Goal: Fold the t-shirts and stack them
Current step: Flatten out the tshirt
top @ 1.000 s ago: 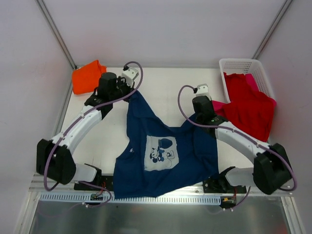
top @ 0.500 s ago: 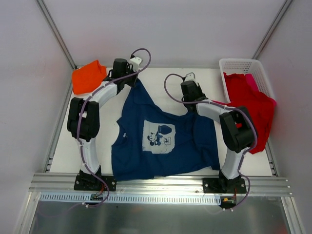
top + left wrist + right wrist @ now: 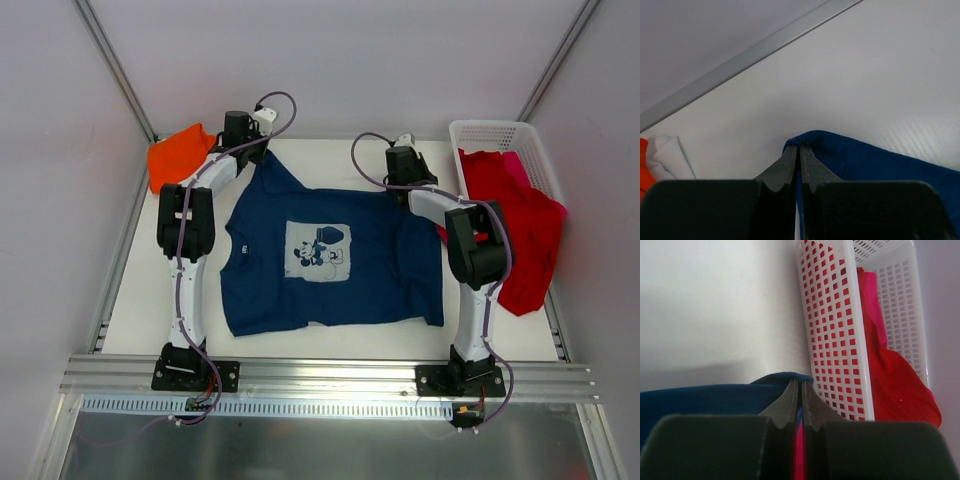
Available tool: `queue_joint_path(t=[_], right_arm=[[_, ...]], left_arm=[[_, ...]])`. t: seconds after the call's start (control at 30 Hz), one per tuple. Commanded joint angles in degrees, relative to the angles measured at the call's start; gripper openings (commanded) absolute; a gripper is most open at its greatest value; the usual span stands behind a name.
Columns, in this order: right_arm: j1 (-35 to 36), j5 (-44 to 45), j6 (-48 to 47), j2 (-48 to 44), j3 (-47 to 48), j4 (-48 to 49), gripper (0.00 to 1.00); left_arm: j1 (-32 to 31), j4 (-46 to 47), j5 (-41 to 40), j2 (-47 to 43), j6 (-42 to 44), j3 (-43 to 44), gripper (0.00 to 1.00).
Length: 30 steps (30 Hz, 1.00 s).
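We spread navy tee [image 3: 330, 258] out mid-table, L gripper [image 3: 800, 147] & R gripper [image 3: 800, 383] clamped on its far corners; no fold yet, orange tee [image 3: 178, 160], red tees [image 3: 518, 222] wait.

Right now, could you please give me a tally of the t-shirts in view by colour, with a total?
Navy blue t-shirt, being spread flat: 1
Orange t-shirt, folded at the far left corner: 1
Red t-shirt, draped over the basket edge: 1
Pink t-shirt, in the basket: 1
Total: 4
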Motion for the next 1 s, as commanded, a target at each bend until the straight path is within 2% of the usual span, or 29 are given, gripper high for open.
queue_joint_path(t=[0.0, 0.3, 0.5, 0.57, 0.6, 0.63, 0.67, 0.7, 0.83, 0.97], right_arm=[[-1.26, 3.17, -1.24, 1.94, 3.88, 2.17, 0.01], [-2.32, 5.45, -3.43, 8.10, 9.85, 3.13, 0.01], [-2.67, 9.15, -10.02, 13.55, 15.65, 9.45, 0.01], [-2.85, 7.66, -13.26, 15.04, 16.71, 11.30, 0.15], [-2.85, 7.39, -13.97, 15.66, 18.72, 11.66, 0.67], [-2.94, 7.91, -14.59, 16.27, 19.87, 11.57, 0.88], [-2.94, 8.35, -15.90, 17.41, 21.01, 11.66, 0.99], [-3.03, 9.40, -16.52, 18.03, 23.28, 11.66, 1.00], [-2.77, 10.90, -21.18, 17.69, 24.19, 15.95, 0.99], [-1.62, 12.84, -27.33, 13.21, 21.38, 24.72, 0.99]], left_arm=[[1.15, -0.22, -2.32, 2.11, 3.01, 4.74, 0.00], [3.87, -0.40, -5.82, 8.61, 4.06, 12.83, 0.03], [5.89, -0.05, -7.33, 12.66, 4.42, 19.33, 0.05], [7.21, 0.57, -6.37, 13.19, 3.10, 20.04, 0.09], [7.65, 0.74, -5.93, 13.28, 2.49, 20.48, 0.29], [8.18, 1.09, -5.40, 13.28, 1.26, 20.66, 0.53], [8.18, 1.36, -6.09, 13.19, 0.47, 20.75, 0.77], [8.18, 1.62, -7.23, 12.93, -0.58, 21.01, 0.99], [8.18, 2.59, -13.55, 10.56, -2.09, 20.93, 0.99], [8.18, 3.55, -14.45, 4.85, -3.93, 17.50, 0.99]])
